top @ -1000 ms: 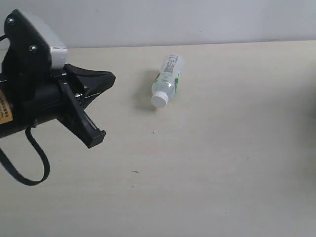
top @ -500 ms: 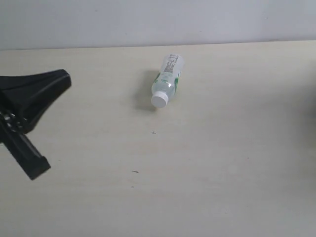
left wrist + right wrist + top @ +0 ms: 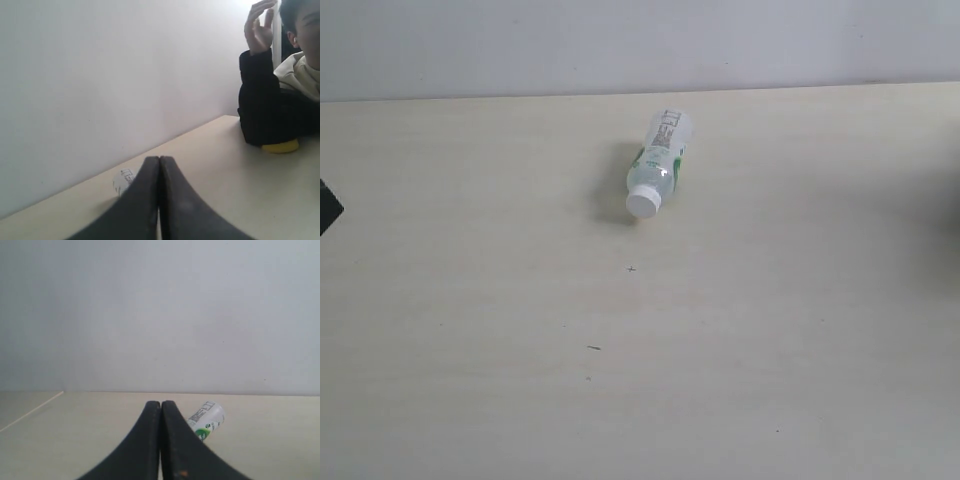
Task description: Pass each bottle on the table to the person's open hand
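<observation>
Exterior view: a slim clear bottle with a green-and-white label lies on its side on the pale cream worktop. Its white cap points toward the camera and its base toward the grey wall. Well away from the bottle, at the picture's left edge, a small black corner shows; this view does not tell what it belongs to.

In the left wrist view the left pincer is pressed fully together, tips touching, with nothing between them. A bit of the bottle's printed label peeks out just past one jaw. Far beyond the bottle along the worktop sits a person in a black sleeve, the bare hand raised off the worktop with fingers upward. A yellow object lies under that forearm, too hidden to name.

In the right wrist view the right pincer is likewise clamped together and empty. The bottle lies beyond its tips, apart from them.
</observation>
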Motion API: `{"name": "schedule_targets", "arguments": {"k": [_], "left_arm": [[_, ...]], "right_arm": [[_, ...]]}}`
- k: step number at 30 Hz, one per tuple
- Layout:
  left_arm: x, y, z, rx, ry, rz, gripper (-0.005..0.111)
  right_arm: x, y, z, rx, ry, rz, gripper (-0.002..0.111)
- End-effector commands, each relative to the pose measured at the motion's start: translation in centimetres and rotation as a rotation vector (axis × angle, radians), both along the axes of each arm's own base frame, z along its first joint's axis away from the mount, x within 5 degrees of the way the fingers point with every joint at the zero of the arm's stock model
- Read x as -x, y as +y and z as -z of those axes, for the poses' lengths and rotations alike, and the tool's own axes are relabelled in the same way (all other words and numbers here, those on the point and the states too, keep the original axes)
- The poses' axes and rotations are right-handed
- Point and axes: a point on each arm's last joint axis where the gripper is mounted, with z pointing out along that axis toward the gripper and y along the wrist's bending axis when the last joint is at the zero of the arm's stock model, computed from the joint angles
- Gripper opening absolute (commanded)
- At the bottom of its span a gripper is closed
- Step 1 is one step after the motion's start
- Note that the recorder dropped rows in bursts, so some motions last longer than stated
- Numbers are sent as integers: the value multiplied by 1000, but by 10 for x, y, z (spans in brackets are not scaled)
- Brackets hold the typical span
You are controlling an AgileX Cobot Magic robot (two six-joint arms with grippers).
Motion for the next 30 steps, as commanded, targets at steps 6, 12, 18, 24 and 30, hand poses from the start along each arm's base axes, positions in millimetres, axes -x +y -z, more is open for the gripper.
{"name": "schedule_targets", "arguments": {"k": [6,12,18,24,30], "left_arm": [[5,1,5,18,-22,17,0],[5,1,10,33,16,18,0],[6,1,10,47,-2,25,0],[-5,9,-17,224,1,-76,0],[-60,-18,-49,156,176,-126,0]], "right_arm": [[0,0,1,-2,-5,-1,0],[0,0,1,-2,-5,-1,0],[0,0,1,-2,-5,-1,0],[0,0,0,-4,-9,1,0],[0,0,0,-4,-9,1,0]]}}
